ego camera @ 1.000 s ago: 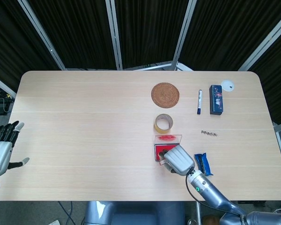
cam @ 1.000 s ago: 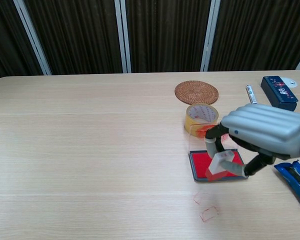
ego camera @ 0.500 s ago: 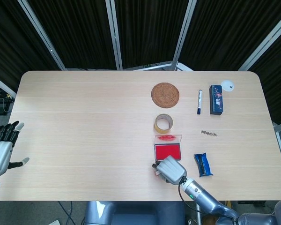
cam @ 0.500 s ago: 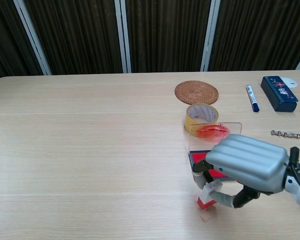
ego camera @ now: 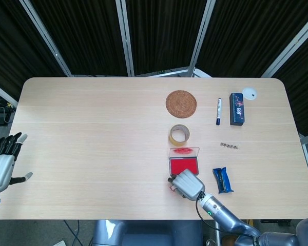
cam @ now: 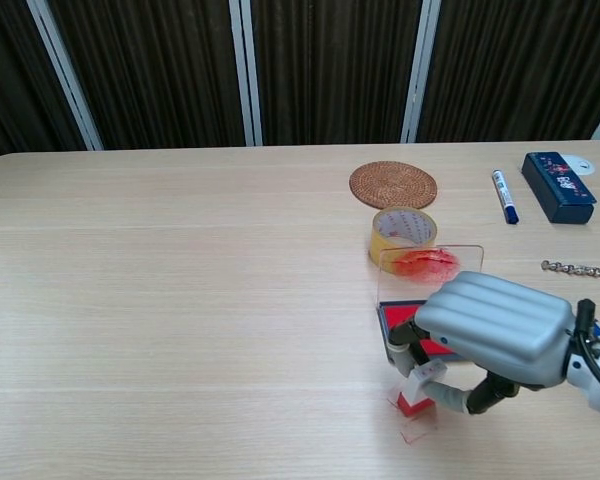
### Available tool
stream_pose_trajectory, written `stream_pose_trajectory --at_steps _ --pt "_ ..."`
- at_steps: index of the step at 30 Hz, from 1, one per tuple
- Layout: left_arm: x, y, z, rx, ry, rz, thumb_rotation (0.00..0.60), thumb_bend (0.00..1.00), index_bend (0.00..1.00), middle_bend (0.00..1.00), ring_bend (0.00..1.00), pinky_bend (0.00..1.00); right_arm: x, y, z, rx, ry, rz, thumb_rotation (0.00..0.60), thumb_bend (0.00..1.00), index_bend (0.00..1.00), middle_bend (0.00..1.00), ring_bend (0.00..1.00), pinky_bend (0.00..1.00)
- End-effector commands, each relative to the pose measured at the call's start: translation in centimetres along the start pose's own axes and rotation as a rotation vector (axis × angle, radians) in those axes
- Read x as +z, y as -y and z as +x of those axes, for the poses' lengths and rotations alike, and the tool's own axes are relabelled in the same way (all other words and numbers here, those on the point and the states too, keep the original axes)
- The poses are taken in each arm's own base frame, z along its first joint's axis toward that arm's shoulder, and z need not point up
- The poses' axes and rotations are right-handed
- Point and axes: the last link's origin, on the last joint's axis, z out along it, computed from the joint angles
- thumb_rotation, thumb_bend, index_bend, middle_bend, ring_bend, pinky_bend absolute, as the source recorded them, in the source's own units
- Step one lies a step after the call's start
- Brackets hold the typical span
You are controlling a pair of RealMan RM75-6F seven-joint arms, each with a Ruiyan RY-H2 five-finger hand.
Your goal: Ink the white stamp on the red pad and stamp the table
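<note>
My right hand (cam: 492,328) (ego camera: 187,184) grips the white stamp (cam: 418,387), whose red-inked face is down on the table (cam: 180,300) just in front of the red pad (cam: 396,319) (ego camera: 184,165). The pad lies open with its clear lid (cam: 430,262) standing upright behind it. A faint red stamp outline (cam: 418,432) shows on the wood just nearer than the stamp. In the head view the stamp is mostly hidden under the hand. My left hand (ego camera: 1,164) hovers open at the far left edge of the table, holding nothing.
Behind the pad are a roll of tape (cam: 403,232) and a woven coaster (cam: 392,184). To the right lie a marker (cam: 504,195), a dark blue box (cam: 558,186), a small chain (cam: 572,268) and a blue packet (ego camera: 223,179).
My right hand carried the stamp off the red pad toward the front edge and set it on the table. Since half a second ago it has shifted only slightly.
</note>
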Motion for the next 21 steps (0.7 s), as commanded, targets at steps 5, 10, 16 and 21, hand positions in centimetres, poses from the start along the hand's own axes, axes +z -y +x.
stream_pose_trajectory --at_steps 5,10,16,21 --pt "0.01 0.03 0.00 0.000 0.000 0.001 0.600 0.00 0.00 0.00 0.00 0.00 -0.12 -0.03 0.03 0.012 0.007 0.000 0.600 0.27 0.37 0.48 0.80 1.00" --pt "-0.01 0.06 0.04 -0.002 0.001 0.001 0.600 0.00 0.00 0.00 0.00 0.00 -0.24 -0.09 0.11 0.012 0.010 0.000 0.600 0.26 0.35 0.47 0.80 1.00" --pt "-0.05 0.06 0.10 -0.004 0.000 -0.001 0.600 0.00 0.00 0.00 0.00 0.00 -0.45 -0.14 0.17 0.010 0.010 0.000 0.600 0.25 0.35 0.45 0.80 1.00" --pt "-0.05 0.08 0.11 -0.004 0.000 -0.001 0.600 0.00 0.00 0.00 0.00 0.00 -0.79 -0.17 0.76 0.022 -0.008 0.000 0.600 0.23 0.27 0.41 0.80 1.00"
